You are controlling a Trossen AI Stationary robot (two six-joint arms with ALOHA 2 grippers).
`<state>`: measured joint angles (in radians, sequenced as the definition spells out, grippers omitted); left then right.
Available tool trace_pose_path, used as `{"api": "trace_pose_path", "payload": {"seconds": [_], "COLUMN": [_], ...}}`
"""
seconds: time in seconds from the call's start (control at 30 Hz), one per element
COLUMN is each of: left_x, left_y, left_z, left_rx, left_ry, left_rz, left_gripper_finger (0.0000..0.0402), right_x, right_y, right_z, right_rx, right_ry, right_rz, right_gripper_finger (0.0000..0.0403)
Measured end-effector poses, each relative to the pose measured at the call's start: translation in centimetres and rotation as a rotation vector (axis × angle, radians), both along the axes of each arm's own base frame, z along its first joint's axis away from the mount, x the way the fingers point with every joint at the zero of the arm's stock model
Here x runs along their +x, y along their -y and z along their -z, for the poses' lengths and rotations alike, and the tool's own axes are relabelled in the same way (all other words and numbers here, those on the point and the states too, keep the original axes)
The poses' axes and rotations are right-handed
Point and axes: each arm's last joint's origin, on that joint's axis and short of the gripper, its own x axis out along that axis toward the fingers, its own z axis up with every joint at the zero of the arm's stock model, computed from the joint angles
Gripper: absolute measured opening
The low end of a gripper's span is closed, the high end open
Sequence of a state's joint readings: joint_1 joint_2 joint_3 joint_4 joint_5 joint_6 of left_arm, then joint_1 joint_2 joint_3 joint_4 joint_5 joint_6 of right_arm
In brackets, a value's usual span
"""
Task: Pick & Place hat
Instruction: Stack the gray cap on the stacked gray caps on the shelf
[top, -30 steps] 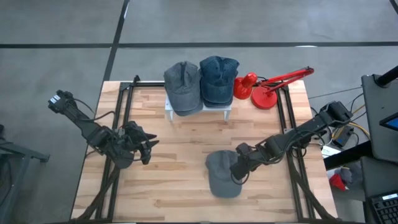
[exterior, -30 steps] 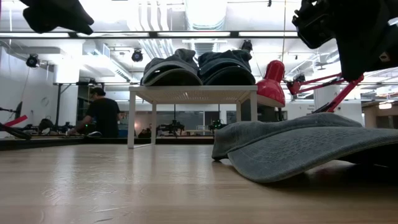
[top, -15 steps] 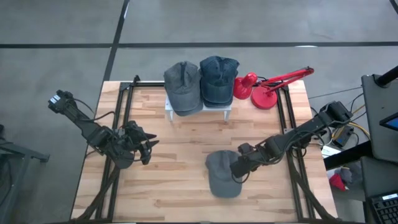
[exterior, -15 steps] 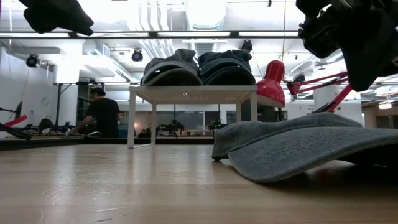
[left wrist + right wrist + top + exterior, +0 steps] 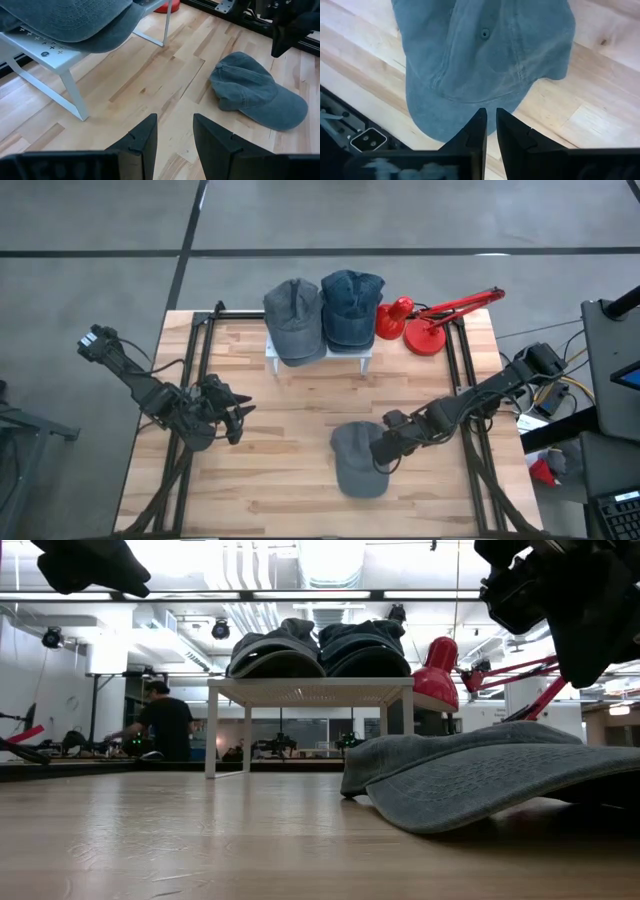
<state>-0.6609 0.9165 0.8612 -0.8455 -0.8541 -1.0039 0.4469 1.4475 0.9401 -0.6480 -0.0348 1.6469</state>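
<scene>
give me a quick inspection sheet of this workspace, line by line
surface: wooden table, bare in the middle
job's things: grey hat flat on the table; two stacks of hats on the white rack, a grey one and a blue one on top
clutter: red desk lamp beside the rack
grippers: right hand above the grey hat, fingers nearly closed, holding nothing; left hand open, waiting at the left side
cables: bundle off the right edge
surroundings: a person seated in the room behind
</scene>
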Motion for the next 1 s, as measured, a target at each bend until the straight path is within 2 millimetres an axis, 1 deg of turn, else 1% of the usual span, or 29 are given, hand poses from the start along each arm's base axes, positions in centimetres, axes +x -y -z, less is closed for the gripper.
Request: {"api": "trace_pose_path", "payload": {"seconds": [0.37,0.57,0.83,0.93,1.0], "left_x": [0.0,0.0,0.0,0.0,0.0], "left_y": [0.0,0.0,0.0,0.0,0.0], "left_z": [0.0,0.0,0.0,0.0,0.0], "left_rx": [-0.001,-0.002,-0.002,-0.002,-0.002], "left_ry": [0.000,0.001,0.001,0.001,0.001], "left_rz": [-0.001,-0.001,-0.001,-0.001,-0.001], "left_gripper_finger": [0.0126,0.0126,0.0126,0.0126,0.0126], "right_x": [0.1,0.6,0.7,0.7,0.8], "right_y": [0.0,-0.2,-0.3,-0.4,-0.4], "right_z": [0.0,-0.3,-0.4,-0.7,-1.3], "right_rx": [-0.018,-0.043,-0.031,-0.008,-0.001], "right_ry": [0.020,0.110,0.125,0.106,0.108], "right_rz": [-0.052,-0.152,-0.155,-0.125,-0.123], "right_gripper_finger": [0.0038,0.0038,0.0039,0.0053,0.0077]}}
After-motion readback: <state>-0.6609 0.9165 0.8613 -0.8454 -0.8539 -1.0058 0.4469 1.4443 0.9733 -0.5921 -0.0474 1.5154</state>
